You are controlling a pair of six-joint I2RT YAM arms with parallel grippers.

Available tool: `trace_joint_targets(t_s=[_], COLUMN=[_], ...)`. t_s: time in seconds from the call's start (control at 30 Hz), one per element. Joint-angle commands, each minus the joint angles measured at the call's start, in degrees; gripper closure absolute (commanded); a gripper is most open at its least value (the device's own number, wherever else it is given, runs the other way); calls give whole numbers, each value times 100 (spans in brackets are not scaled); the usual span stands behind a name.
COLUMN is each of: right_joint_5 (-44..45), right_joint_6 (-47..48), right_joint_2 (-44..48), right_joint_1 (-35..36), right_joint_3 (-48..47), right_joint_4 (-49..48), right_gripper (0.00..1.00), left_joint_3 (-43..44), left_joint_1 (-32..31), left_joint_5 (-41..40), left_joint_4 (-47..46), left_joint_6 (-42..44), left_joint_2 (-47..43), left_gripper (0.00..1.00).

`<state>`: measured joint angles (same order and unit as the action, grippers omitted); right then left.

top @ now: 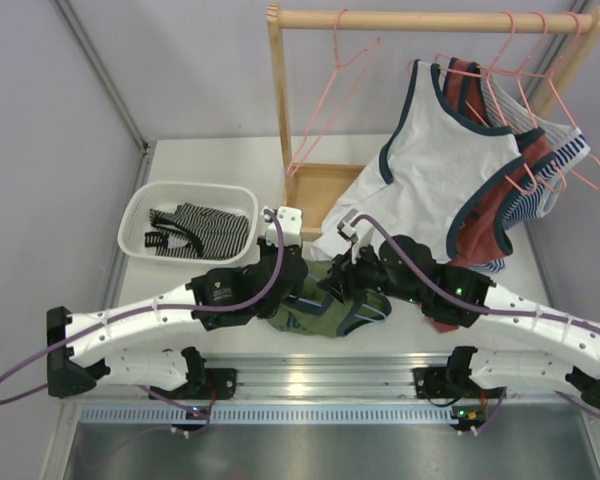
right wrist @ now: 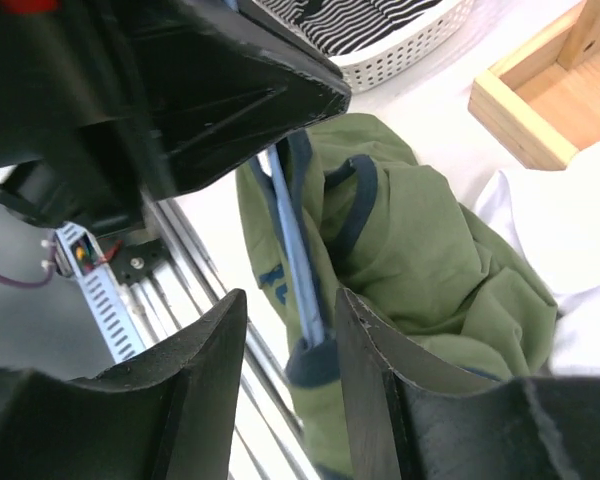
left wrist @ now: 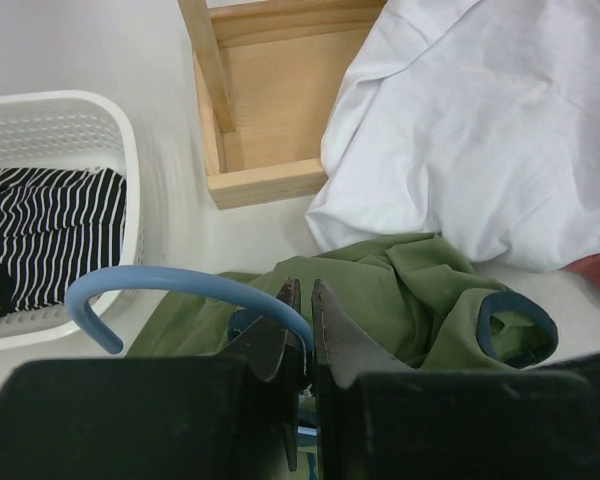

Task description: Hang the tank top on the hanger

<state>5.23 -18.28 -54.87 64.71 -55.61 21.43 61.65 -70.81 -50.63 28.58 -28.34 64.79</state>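
While the olive-green tank top (top: pixel 325 308) hangs from the hanger above the tabletop (top: pixel 210 160) near its front edge, between the two arms, the light-blue hanger (left wrist: pixel 180 284) sits partly buried in its folds, its hook curling free toward the white basket (left wrist: pixel 60 100). The left end effector (left wrist: pixel 302 292) is clamped on the hanger's wire just below the hook, holding it up over the table. The right end effector (right wrist: pixel 288 305) has its jaws apart, straddling a blue arm of the hanger and a navy-trimmed edge of the top without pinching either. The step in hand looks like threading the hanger into the garment, and the top already appears draped on it. The next move likely calls for the right end effector to close on the hanger and top before the left lets go. Behind, a white top (top: pixel 430 170) spills from the wooden rack (top: pixel 277 110), where pink hangers (top: pixel 332 95) hang.
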Motion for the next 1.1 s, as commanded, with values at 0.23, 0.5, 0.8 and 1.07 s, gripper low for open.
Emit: trace_joint_targets(t_s=[0.23, 0.5, 0.8, 1.07], right_joint_5=[-1797, -2062, -2290, -2308], right_joint_6=[844, 721, 589, 694], right_joint_2=[-568, -674, -806, -998], right_joint_1=[-819, -819, -802, -802], right_joint_3=[-248, -117, 94, 16], right_joint_4=[-1115, -1317, -1545, -1493], right_gripper=[60, 59, 61, 71], left_joint_3=[681, 840, 1007, 1077], left_joint_1=[-100, -100, -109, -109], left_joint_5=[-87, -43, 1, 27], left_joint_4=[508, 517, 491, 491], left_joint_6=[206, 346, 417, 478], left_joint_2=[-72, -20, -11, 42], left_gripper=[100, 100, 100, 100])
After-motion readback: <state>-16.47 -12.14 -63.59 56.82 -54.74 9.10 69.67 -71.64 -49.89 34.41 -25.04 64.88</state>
